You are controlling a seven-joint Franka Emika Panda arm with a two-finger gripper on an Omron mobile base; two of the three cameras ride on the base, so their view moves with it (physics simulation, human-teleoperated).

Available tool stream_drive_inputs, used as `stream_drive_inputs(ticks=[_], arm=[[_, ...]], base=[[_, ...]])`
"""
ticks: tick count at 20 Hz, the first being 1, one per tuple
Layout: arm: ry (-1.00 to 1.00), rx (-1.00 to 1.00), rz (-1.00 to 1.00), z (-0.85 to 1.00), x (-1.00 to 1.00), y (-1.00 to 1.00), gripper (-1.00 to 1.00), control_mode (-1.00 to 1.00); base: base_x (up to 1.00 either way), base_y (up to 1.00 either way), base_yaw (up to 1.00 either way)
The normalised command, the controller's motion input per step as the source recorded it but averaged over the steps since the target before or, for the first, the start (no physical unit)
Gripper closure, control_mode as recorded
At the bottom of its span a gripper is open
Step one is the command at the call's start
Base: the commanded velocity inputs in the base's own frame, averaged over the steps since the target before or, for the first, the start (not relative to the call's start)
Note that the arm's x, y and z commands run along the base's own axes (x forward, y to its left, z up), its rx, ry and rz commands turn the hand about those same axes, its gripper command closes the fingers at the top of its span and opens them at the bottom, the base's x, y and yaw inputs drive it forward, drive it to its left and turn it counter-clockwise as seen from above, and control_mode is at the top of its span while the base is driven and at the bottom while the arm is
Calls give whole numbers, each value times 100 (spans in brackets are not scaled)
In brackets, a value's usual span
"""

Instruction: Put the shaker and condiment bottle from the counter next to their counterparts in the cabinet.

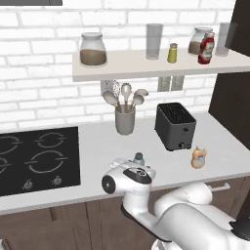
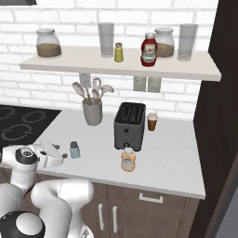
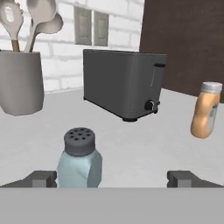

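The pale blue-grey shaker (image 3: pixel 79 159) with its dark perforated cap stands on the counter between my open fingers, closer to the left fingertip (image 3: pixel 41 178). My gripper (image 3: pixel 113 179) is open and level with the shaker, not touching it. From the right base, the gripper (image 2: pixel 59 153) sits just left of the shaker (image 2: pixel 75 149). The orange-tan condiment bottle (image 3: pixel 205 110) stands upright to the right, in front of the toaster (image 2: pixel 129 125). On the cream shelf (image 1: pixel 146 67) stand the yellow-green shaker (image 1: pixel 172 52) and the red bottle (image 1: pixel 206 48).
A grey utensil holder (image 1: pixel 125 119) with spoons stands behind the shaker. The black stove (image 1: pixel 34 158) lies to the left. The shelf also holds glass jars (image 1: pixel 93 50) and tall glasses (image 1: pixel 154 41). A small brown cup (image 2: pixel 152 122) sits beside the toaster.
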Motion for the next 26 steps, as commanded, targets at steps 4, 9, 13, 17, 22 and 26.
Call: stream_drive_inputs(ticks=[4, 9, 13, 17, 22, 26], arm=[[0, 0, 0, -12, 20, 0, -100, -100], [0, 0, 0, -9, 15, 0, -100, -100], [0, 0, 0, -14, 13, 0, -100, -100], [0, 0, 0, -6, 8, 0, -100, -100], [0, 0, 0, -12, 10, 0, -100, -100], [0, 0, 0, -10, 10, 0, -100, -100]], base=[[0, 0, 0], [0, 0, 0], [0, 0, 0], [0, 0, 0], [0, 0, 0], [0, 0, 0]])
